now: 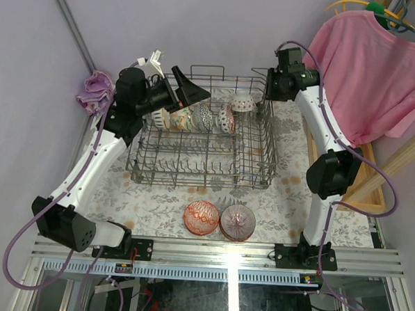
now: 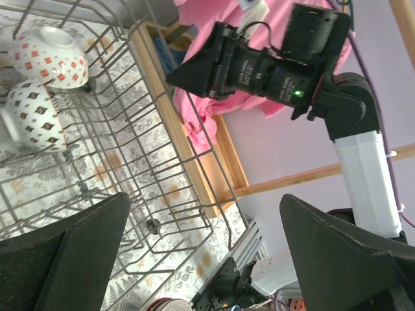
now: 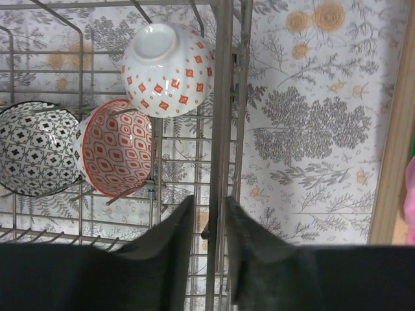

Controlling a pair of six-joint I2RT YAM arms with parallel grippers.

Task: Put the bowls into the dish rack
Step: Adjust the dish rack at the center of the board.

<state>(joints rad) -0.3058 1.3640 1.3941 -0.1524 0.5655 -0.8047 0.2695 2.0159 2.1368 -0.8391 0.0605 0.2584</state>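
**Operator:** Where are the bowls, and what are my end effectors doing?

**Spotter:** About 5 sit in a row along the upper part of the grey metal wire dish rack (image 1: 199, 177). 2 are outside it on the floral-printed surface (image 1: 156, 212), low in the overhead frame: a round red-patterned ceramic bowl (image 1: 202, 217) and a round pink-purple ceramic bowl (image 1: 237, 222), side by side. Your left end effector (image 2: 204, 214) hangs wide and empty above the rack's upper left. Your right end effector (image 3: 209, 201) shows only a narrow gap and carries nothing, at the rack's upper-right corner.

**Operator:** What could go wrong?

**Spotter:** In your right wrist view the rack's side wire runs straight through that gap. If you swing sideways before rising, I'd expect a finger to hook the wire and jolt the rack. The small white bowl with red-orange diamonds (image 3: 167, 68) lies foot-up just beside that wall and could roll. The 2 loose bowls are so close that gripping 1 may shove the other.

**Operator:** What can't you make out?

**Spotter:** Whether the wire is between the pads or below them. Your left arm covers the row's left end, so my count is rough. I can't tell whether the white bowl rests on tines.
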